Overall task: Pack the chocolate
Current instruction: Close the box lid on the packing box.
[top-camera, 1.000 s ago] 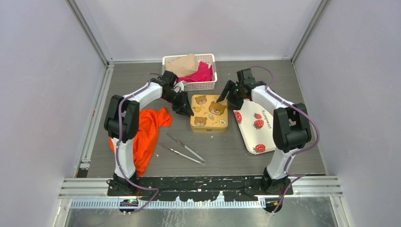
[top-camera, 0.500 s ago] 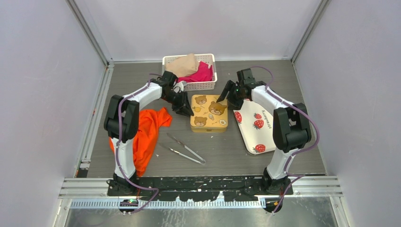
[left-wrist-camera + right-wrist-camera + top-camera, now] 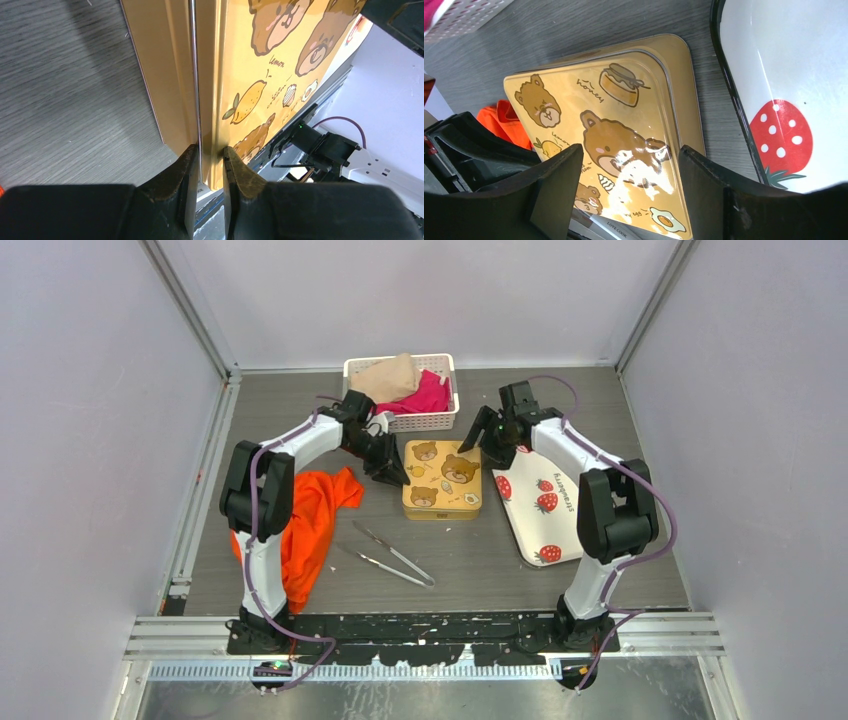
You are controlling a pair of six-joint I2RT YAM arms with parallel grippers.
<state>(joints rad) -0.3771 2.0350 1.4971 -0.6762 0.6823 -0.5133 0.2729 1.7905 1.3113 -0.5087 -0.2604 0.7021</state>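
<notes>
A gold square tin (image 3: pixel 443 480) printed with cartoon bears is seen from above near the middle of a grey wood-grain table (image 3: pixel 480 560), between the two arms. Its lid (image 3: pixel 260 75) is on, so the chocolate cannot be seen in any view.

The left gripper (image 3: pixel 393 475) is placed at the tin's left side. In the left wrist view its fingers (image 3: pixel 187 170) are drawn close together, and the thin edge of the lid is pinched between them.

The right gripper (image 3: pixel 478 445) is held over the tin's far right corner. In the right wrist view its jaws are spread wide, the bear lid is seen in the gap between them, and nothing is gripped.

A white tray (image 3: pixel 565 530) printed with red strawberries is laid just right of the tin. A white basket (image 3: pixel 430 422) holding beige and pink cloth is set behind the tin. An orange cloth (image 3: pixel 312 520) is heaped by the left arm, and metal tweezers (image 3: pixel 385 555) are laid on the table nearer the bases.
</notes>
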